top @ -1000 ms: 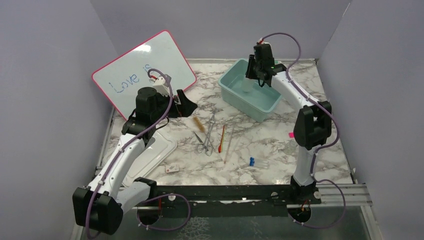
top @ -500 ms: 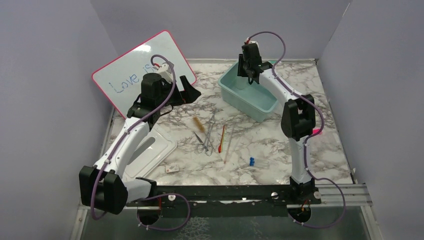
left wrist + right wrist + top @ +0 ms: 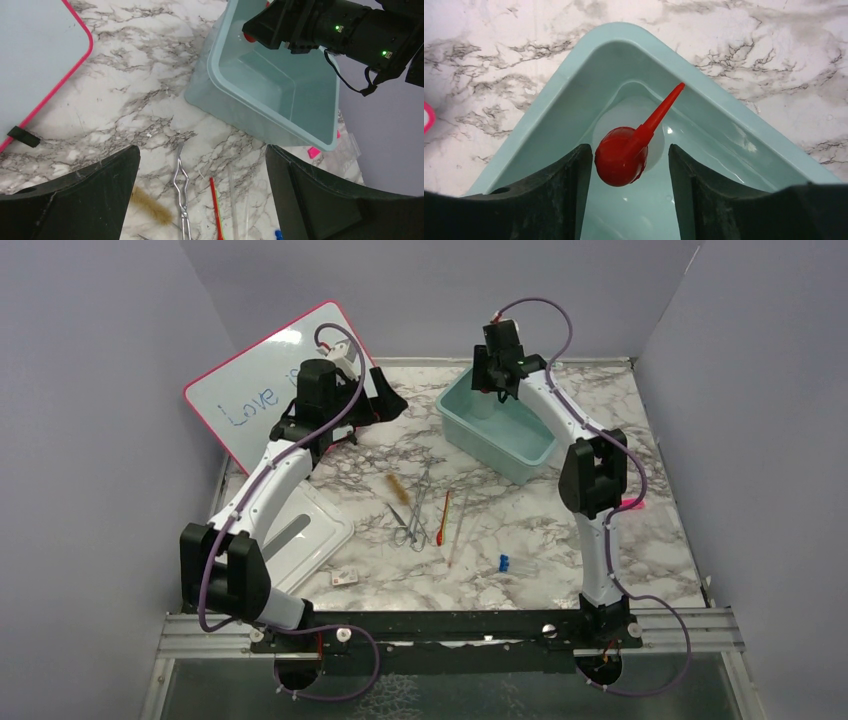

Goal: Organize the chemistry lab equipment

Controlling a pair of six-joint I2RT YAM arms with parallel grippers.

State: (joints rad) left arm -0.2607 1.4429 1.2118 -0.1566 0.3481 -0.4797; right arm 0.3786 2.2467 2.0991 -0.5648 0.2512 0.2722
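A clear squeeze bottle with a red nozzle cap (image 3: 621, 156) stands in the far left corner of the teal bin (image 3: 480, 445). My right gripper (image 3: 629, 150) hangs over it, open, with a finger on each side of the cap and a gap on the right side; it also shows from above (image 3: 495, 385). My left gripper (image 3: 385, 402) is open and empty, held above the table by the whiteboard. Below it (image 3: 202, 150) lie the brown-bristle brush (image 3: 150, 210), metal forceps (image 3: 181, 185), thin red stick (image 3: 215, 205) and clear rod (image 3: 234, 200).
The pink-framed whiteboard (image 3: 270, 380) leans at the back left. A white lid (image 3: 300, 540) lies at the front left, with a small card (image 3: 345, 578) beside it. A small blue piece (image 3: 504, 563) lies at the front right. A pink tag (image 3: 632, 503) sits right of the bin.
My left arm has stretched farther back and right, towards the whiteboard. My right gripper has moved slightly left over the bin's far left corner.
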